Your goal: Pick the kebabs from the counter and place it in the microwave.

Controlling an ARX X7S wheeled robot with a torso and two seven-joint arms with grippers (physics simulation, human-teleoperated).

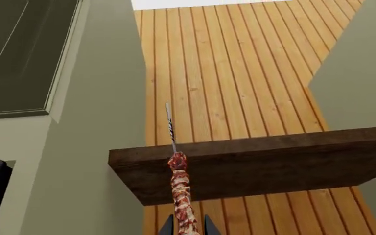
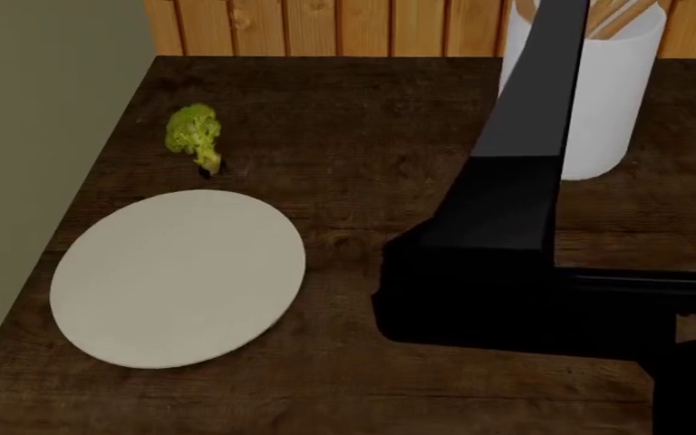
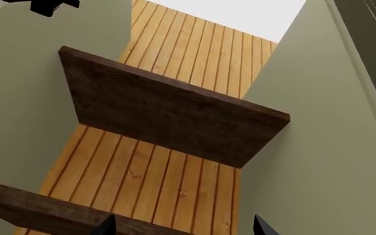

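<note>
The kebabs (image 1: pixel 180 193), red-pink and pale chunks on a thin grey skewer, stick out from between the two dark fingers of my left gripper (image 1: pixel 189 227), which is shut on them. The bare skewer tip (image 1: pixel 170 125) points past a dark wood shelf (image 1: pixel 260 166) toward the plank wall. My right gripper (image 3: pixel 184 226) is open, its fingertips wide apart with nothing between them. The dark brown counter (image 2: pixel 384 136) fills the head view; neither the kebabs nor either gripper shows there. No microwave can be made out in any view.
On the counter lie a white plate (image 2: pixel 178 276) and a green broccoli floret (image 2: pixel 193 134), with a white utensil holder (image 2: pixel 608 91) at the back right. A black arm (image 2: pixel 506 227) blocks the counter's right side. Olive cabinet walls (image 3: pixel 318 147) flank a dark shelf (image 3: pixel 175 115).
</note>
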